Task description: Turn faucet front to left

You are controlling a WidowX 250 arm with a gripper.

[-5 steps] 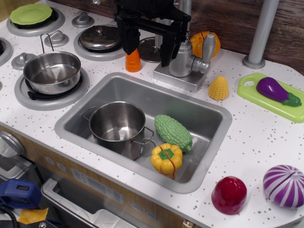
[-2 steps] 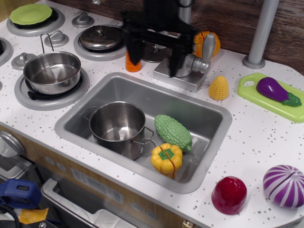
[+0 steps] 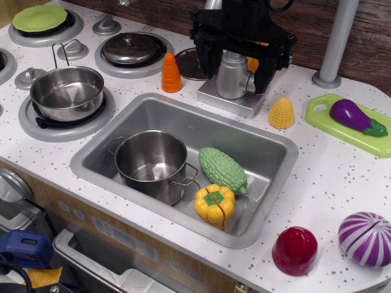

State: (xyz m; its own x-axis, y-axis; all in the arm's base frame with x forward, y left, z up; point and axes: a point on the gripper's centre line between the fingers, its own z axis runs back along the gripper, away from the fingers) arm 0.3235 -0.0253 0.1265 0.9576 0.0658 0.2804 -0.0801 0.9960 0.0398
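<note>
The faucet (image 3: 231, 78) is a silver-grey cylinder on a square base plate (image 3: 227, 101) behind the sink. My black gripper (image 3: 234, 68) hangs over it, open, with the jaws wide apart. One finger (image 3: 204, 60) is left of the faucet body and the other (image 3: 264, 73) is right of it, so the body stands between them. I cannot tell if a finger touches it. The side lever is hidden behind the right finger, and the spout is mostly hidden by the gripper.
The sink (image 3: 275, 143) holds a steel pot (image 3: 151, 160), a green gourd (image 3: 222, 170) and a yellow pepper (image 3: 214, 204). An orange carrot (image 3: 171, 73) stands left of the faucet and a corn (image 3: 281, 113) to its right. A grey pole (image 3: 333, 43) is at back right.
My gripper has moved right, from left of the faucet beside the carrot to straddling the faucet body. It now covers the side lever; the carrot is uncovered.
</note>
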